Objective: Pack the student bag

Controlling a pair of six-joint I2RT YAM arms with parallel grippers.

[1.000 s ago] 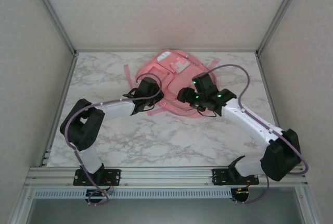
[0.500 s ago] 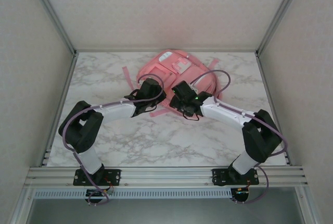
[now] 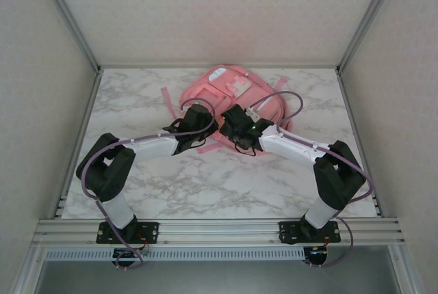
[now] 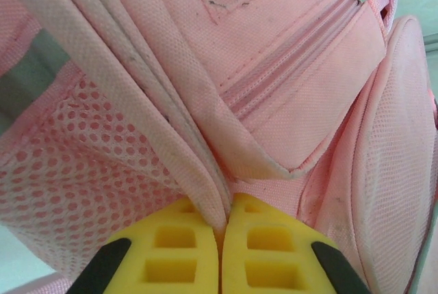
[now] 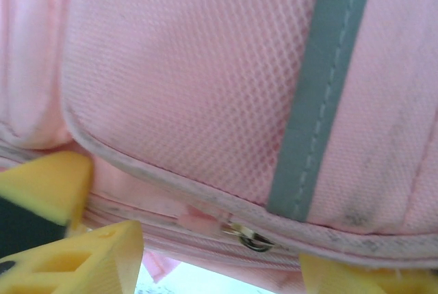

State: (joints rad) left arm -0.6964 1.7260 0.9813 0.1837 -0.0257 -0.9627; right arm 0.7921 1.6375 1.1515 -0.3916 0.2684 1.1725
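The student bag (image 3: 236, 92), a large pink backpack with white patches, lies at the back middle of the marble table. My left gripper (image 3: 209, 128) is at its near edge. In the left wrist view its yellow fingertips (image 4: 224, 222) are shut on a fold of the bag's pink fabric (image 4: 287, 68), beside a mesh side pocket (image 4: 75, 164). My right gripper (image 3: 226, 128) sits just to the right of it, against the same edge. It is open (image 5: 219, 258), and a metal zipper pull (image 5: 252, 241) with a pink tab lies between its yellow fingers (image 5: 92, 256) without touching them.
Loose pink straps (image 3: 166, 96) trail from the bag to the left and toward the front. White walls and metal frame posts (image 3: 68, 17) close in the back and sides. Bare marble table (image 3: 219, 184) lies between the bag and the arm bases.
My right arm has swung left and folded in, bringing its gripper to the bag's near edge beside the left gripper. The left arm and the bag have not moved.
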